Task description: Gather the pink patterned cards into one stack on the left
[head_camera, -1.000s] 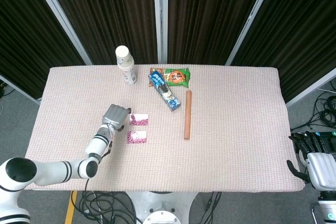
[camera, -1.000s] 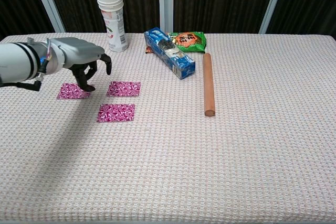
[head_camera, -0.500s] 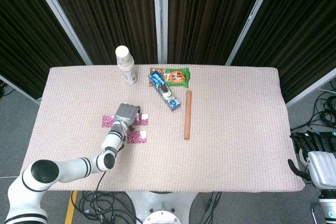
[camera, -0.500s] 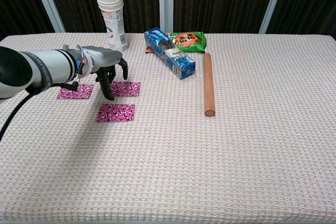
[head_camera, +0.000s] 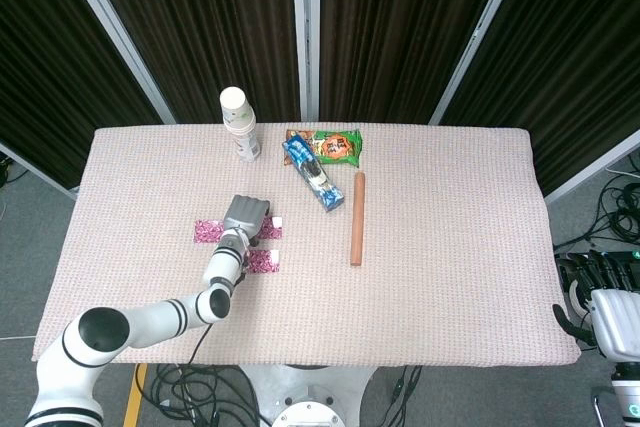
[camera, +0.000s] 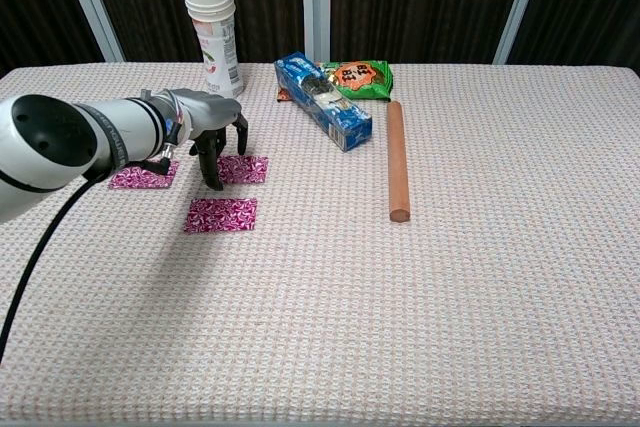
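Pink cards lie apart on the tabletop [camera: 480, 297]: left card [camera: 137, 176], middle card [camera: 243, 169], near card [camera: 221, 215]. No stack yet. The left hand [camera: 208, 127], fingers spread downward, touches the middle card, holding nothing.

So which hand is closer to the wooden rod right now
Left. The left hand hovers over the pink cards, left of the rod; the right hand sits off the table's right edge.
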